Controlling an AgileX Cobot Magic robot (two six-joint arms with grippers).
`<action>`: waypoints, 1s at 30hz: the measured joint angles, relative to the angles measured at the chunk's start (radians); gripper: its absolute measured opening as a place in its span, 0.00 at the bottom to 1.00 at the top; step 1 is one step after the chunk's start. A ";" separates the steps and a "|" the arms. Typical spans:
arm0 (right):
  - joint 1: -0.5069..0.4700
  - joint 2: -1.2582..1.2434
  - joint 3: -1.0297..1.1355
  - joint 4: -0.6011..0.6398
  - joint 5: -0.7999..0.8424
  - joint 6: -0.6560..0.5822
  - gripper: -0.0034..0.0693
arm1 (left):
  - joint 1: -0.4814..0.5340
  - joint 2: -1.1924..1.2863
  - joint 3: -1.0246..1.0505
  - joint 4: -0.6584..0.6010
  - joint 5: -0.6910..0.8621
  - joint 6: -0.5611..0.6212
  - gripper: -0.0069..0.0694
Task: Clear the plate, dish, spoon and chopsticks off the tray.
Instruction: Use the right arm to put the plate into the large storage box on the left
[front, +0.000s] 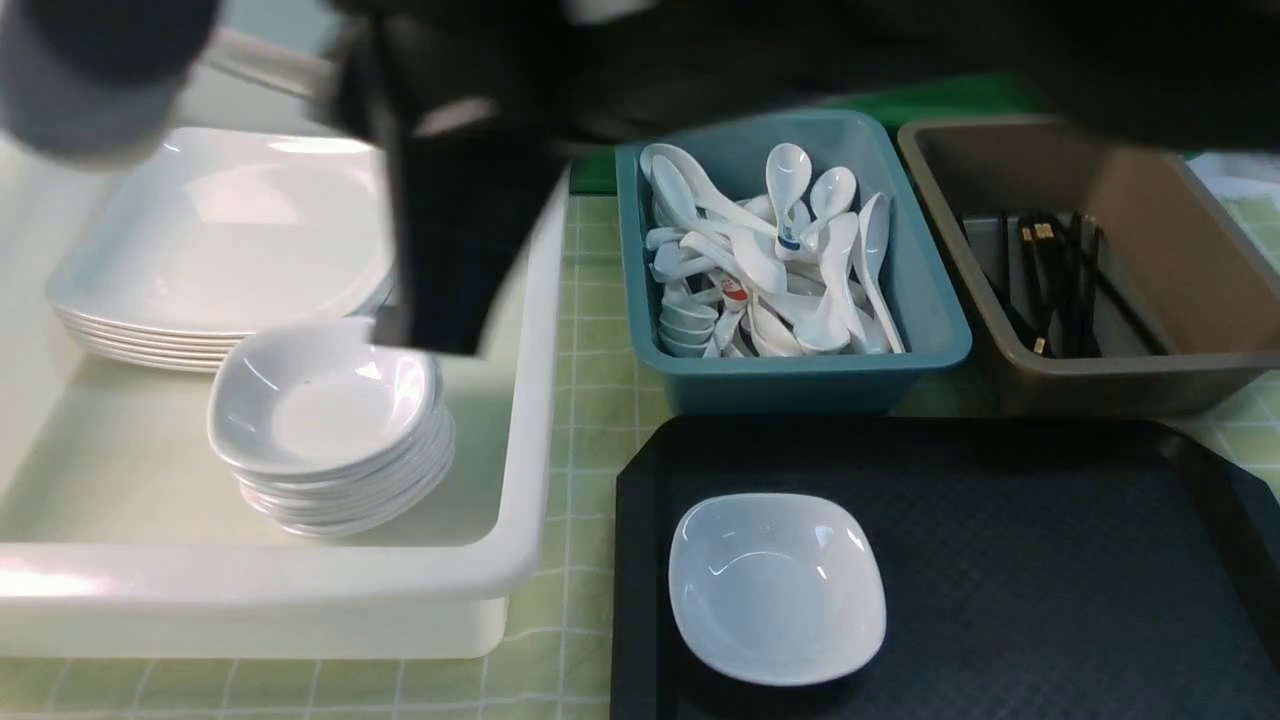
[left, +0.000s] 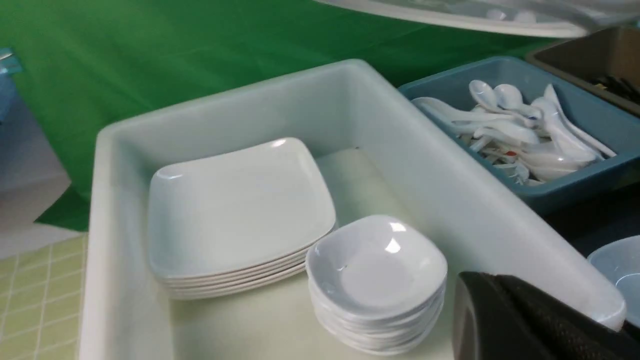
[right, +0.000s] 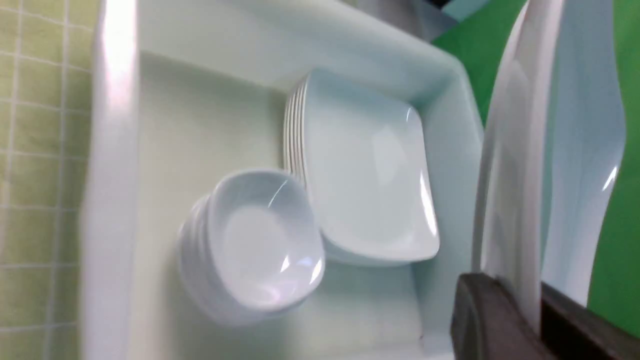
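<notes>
The right gripper (right: 535, 305) is clamped on the rim of the large glossy white rounded-square plate (right: 575, 125), over the white plastic bin (front: 250, 590) at 9 o'clock holding stacked plates (front: 220, 240) and stacked dishes (front: 330, 430). The left gripper (left: 480, 310) looks pressed together, though mostly hidden. A blurred dark arm (front: 470, 220) screens the bin's far right corner. The small white rounded-square dish (front: 775, 585) lies on the black textured tray (front: 1050, 600) at 5 o'clock.

The front view looks down across the bench (front: 590, 300); both wrist views sit close above the white bin (front: 530, 400) it also shows.
</notes>
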 joint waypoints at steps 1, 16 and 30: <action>-0.017 0.035 -0.017 0.021 -0.020 -0.032 0.13 | 0.000 -0.026 0.000 0.010 0.022 -0.006 0.11; -0.161 0.661 -0.419 0.150 -0.224 -0.441 0.13 | 0.000 -0.149 -0.001 -0.096 0.156 0.007 0.11; -0.192 0.799 -0.439 0.159 -0.432 -0.469 0.13 | 0.000 -0.149 -0.001 -0.202 0.156 0.010 0.11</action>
